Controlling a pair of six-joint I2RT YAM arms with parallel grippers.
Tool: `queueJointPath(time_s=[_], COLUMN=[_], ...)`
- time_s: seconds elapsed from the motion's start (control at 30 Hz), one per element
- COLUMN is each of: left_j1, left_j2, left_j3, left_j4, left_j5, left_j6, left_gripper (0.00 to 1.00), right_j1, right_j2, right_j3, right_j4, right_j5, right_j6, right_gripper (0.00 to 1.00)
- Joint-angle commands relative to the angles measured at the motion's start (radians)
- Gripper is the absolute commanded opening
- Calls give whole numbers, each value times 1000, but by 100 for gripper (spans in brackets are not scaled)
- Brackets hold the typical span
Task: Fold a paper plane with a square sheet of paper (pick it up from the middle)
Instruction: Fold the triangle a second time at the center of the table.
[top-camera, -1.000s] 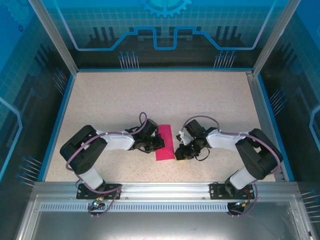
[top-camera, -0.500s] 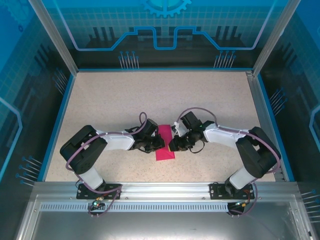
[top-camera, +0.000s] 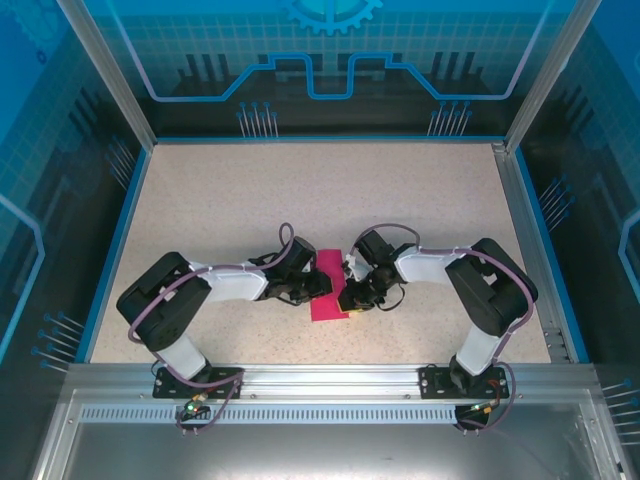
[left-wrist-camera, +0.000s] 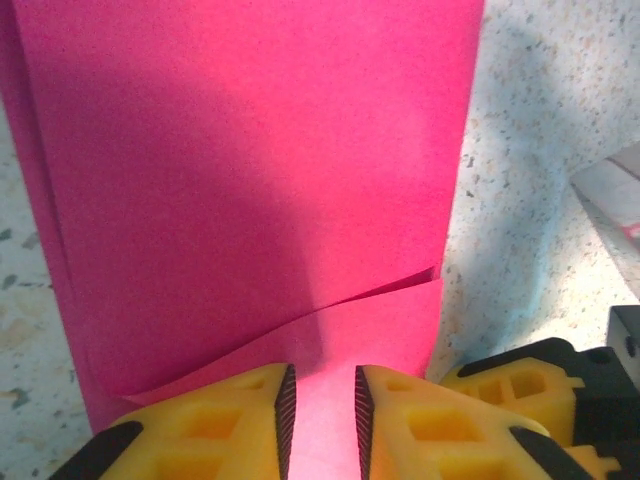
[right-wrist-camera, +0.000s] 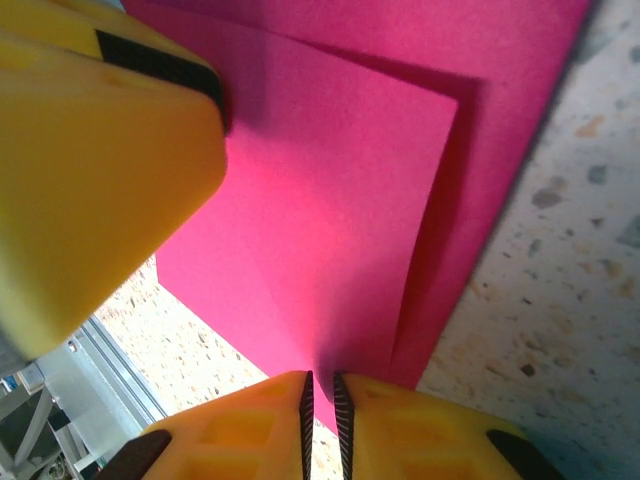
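Paper (top-camera: 330, 305): one, folded, on table (top-camera: 300, 190) toward its near edge.
Arms (top-camera: 232, 283): two, elbows out, wrists low.
Left gripper (left-wrist-camera: 320, 420): at paper's left edge, jaws slightly parted.
Right gripper (right-wrist-camera: 320, 410): pinching its upper layer.

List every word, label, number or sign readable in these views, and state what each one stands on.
None can be read.
The pink sheet of paper is blank, and the speckled table bears no marks.
The blue back wall carries a gear shape and circuit-style lines, with no letters or digits.
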Motion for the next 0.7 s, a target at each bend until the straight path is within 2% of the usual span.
queueJointPath(time_s=[0.0,0.07,0.2,0.33,0.67], left_j1=[-5,-6,-6,-8,-13], left_j2=[-59,-73,-64,-22,76], left_j3=[-9,-16,-21,-37,-39], left_j4=[14,39,56,116,89], left_j5=[19,51,98,138,44], left_j6=[30,24,18,-11,-32], left_gripper=[27,25,15,12,8], right_j1=[13,13,13,13,12], right_j2=[27,22,17,19,22], right_j3=[-44,-43,-48,-46,-45], right_j4=[-25,-21,2,4,-19], right_j5=[73,73,67,70,101], right_j6=[-1,6,22,28,30], right_gripper=[17,17,17,16,13])
